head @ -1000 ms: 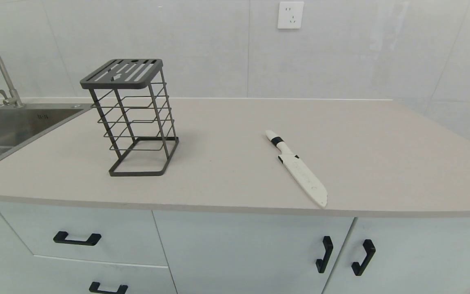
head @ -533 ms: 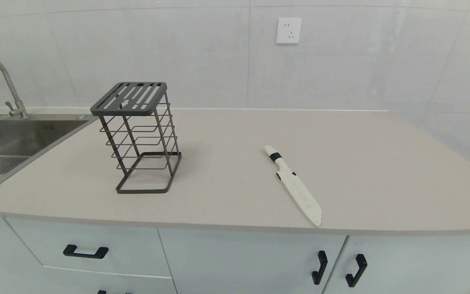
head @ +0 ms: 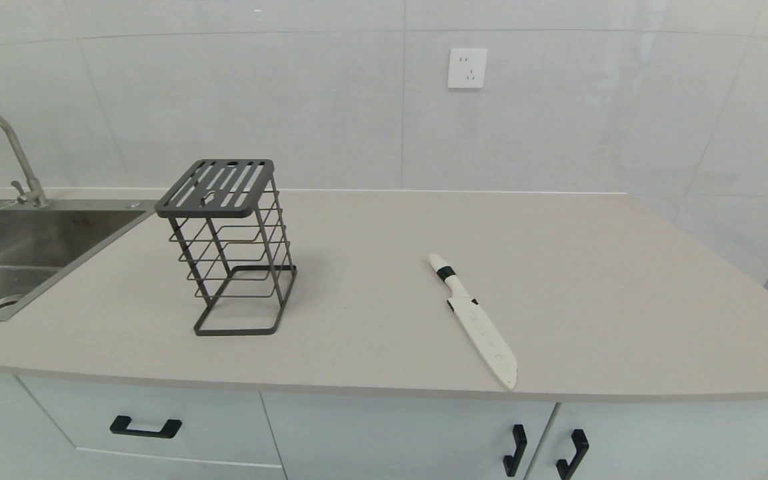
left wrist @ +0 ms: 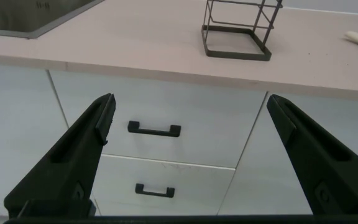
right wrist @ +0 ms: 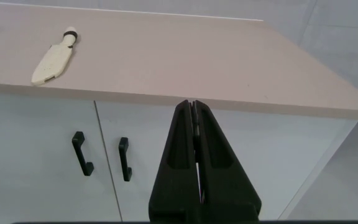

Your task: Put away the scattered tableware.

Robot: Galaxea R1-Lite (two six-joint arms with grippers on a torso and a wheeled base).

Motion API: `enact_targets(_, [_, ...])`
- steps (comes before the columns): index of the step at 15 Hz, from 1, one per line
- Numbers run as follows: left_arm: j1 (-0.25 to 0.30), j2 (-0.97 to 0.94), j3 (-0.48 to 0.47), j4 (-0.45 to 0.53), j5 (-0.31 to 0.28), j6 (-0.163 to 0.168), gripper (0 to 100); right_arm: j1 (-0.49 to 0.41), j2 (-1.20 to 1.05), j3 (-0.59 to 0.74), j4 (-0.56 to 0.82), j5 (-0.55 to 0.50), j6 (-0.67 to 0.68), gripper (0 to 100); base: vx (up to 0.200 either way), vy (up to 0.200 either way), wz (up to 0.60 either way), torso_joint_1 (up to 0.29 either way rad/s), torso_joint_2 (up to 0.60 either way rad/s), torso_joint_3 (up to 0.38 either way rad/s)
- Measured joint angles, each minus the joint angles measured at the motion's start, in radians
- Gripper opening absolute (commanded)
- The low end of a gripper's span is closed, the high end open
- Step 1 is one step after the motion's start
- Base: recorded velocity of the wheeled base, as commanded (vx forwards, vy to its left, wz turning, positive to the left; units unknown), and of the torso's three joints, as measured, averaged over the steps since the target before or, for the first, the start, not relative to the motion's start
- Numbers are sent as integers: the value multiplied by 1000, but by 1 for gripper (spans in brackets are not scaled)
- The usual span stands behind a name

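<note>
Right, the knife [head: 472, 319] lies flat on the bench [head: 371, 220], right of centre, tip v. close to the front edge, handle pointing back twds the wall. The slotted wire rack [head: 231, 247] stands upright well apart to its left, near the sink [head: 17, 247]. Both arms sit in front of the bench, above bench level: left gripper [left wrist: 190, 102] w/ fingers [left wrist: 82, 158] spread wide & empty, right gripper [right wrist: 194, 106] w/ fingers [right wrist: 182, 155] pressed together, nothing btwn them. Step in hand, as I judge it: get an arm over to the knife for pickup. Right arm looks nearer, so prob. the one to use; it must part its fingers before descending. Go for the handle by the black band, not the wide blade end, coming from above w/ fingers across its narrow width. Knife's flat, so the tips need to reach the bench w/o skidding it. Risk: a nudge twds the front edge could tip it off, so no pushing along its length. Grip firmly enough that it won't swing when turned tip-down for a rack slot.
</note>
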Motion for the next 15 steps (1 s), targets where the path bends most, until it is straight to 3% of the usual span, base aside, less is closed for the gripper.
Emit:
enact_targets(8, [0, 0, 0, 0, 0, 0, 100, -1, 0, 0, -1, -6, 1, 0, 0, 0, -75, 53, -168, -115])
enact_targets(11, [0, 0, 0, 1, 0, 0, 100, -1, 0, 0, 1, -9, 3, 0, 0, 0, -600, 54, -152, -105])
enact_targets(15, [0, 0, 0, 0, 0, 0, 100, -1, 0, 0, -2, -7, 2, 0, 0, 0, 0, 106, -305, -200])
